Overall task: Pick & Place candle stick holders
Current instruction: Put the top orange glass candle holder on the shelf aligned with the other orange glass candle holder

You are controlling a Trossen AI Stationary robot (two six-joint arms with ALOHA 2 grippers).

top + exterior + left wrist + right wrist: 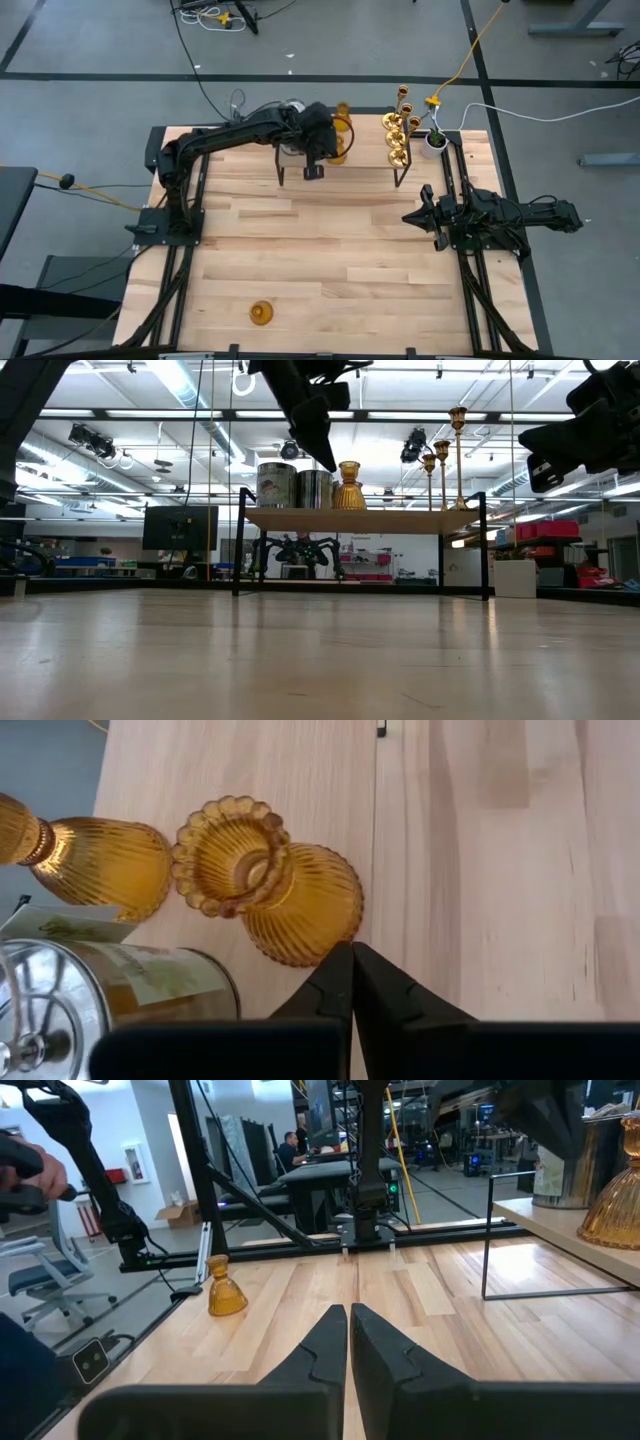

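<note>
Two ribbed amber glass holders (290, 900), bell-shaped with scalloped rims, stand on the raised wooden shelf (360, 160) beside shiny silvery cylinders (297, 488) and slim brass stems (398, 135); we see a third amber one (261, 313) alone on the pale plank worktop (330, 250). Our left end effector (352, 952) hangs shut and empty just beside them, the right end effector (348, 1315) shut over the worktop.

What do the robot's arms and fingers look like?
Both arms are black and jointed, like thin metal bones. The left arm and right arm each end in two dark, pointed fingers with stepped inner edges. Black cables run along the arms, and each stands on a black frame base.
</note>
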